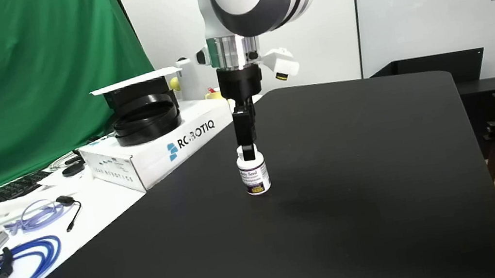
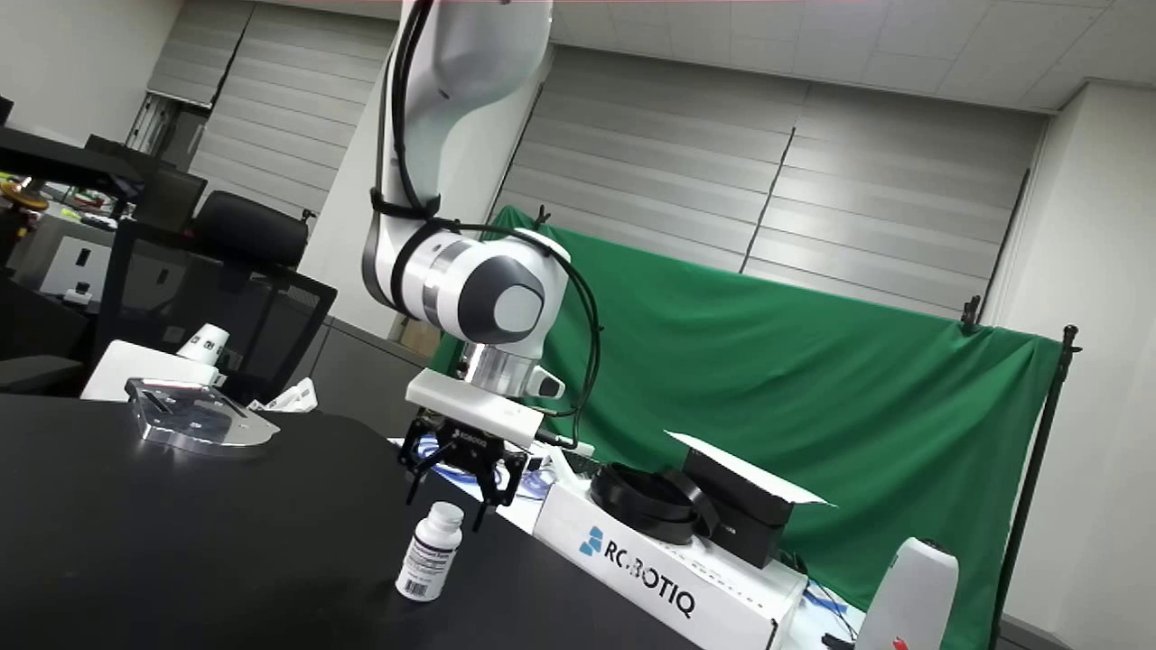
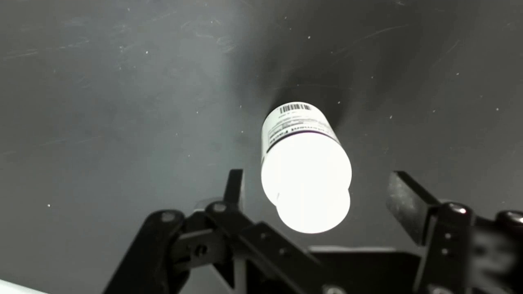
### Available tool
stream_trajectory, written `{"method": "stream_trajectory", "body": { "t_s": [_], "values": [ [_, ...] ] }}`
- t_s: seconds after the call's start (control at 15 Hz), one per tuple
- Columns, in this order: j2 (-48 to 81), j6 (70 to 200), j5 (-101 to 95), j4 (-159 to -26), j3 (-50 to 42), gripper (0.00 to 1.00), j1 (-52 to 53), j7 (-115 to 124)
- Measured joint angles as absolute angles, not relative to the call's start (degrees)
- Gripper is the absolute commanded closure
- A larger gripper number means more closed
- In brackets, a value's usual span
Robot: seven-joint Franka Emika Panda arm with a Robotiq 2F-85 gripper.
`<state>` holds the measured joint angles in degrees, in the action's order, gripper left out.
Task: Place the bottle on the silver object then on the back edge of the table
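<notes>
Bottle (image 1: 254, 176), with its white cap (image 2: 447, 512) on, stands upright on your black surface (image 1: 358, 191), nearer the edge that runs beside the white Robotiq box (image 1: 165, 146) than the opposite edge, and well apart from the two rounded far corners you see in an exterior view. Your claw (image 3: 316, 174) hangs over the bottle with its fingers (image 3: 233, 185) spread: in the wrist view you have one on each side of it, and dark surface shows through both gaps, one narrower than the other. In an exterior view a finger covers part of the cap, and you cannot tell how far down the fingers reach beside it. From the wrist you can make out a barcode on the label (image 3: 297, 120), while the cap is washed out to plain white. Your silver object (image 2: 203, 420) lies well apart from the bottle, by the far edge in an exterior view, near the rounded corner where that edge meets the one running past the white side table (image 1: 96, 210). The box sits on that side table with black hoops (image 1: 148, 131) on top of it, and a green curtain (image 2: 813, 361) hangs behind in both exterior views.
</notes>
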<state>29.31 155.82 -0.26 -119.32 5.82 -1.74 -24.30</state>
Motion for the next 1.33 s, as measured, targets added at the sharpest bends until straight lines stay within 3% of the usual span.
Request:
{"method": "stream_trajectory", "body": {
  "t_s": [0.4, 0.93, 1.33],
  "values": [
    [30.31, 161.37, -1.38, -119.32, 6.29, 0.82, -1.74, -24.29],
    [28.60, 153.90, -0.29, -116.55, 11.80, 0.82, -2.71, -24.33],
    [26.22, 151.67, -3.29, -112.44, 12.64, 0.82, 3.58, -24.32]
  ]
}}
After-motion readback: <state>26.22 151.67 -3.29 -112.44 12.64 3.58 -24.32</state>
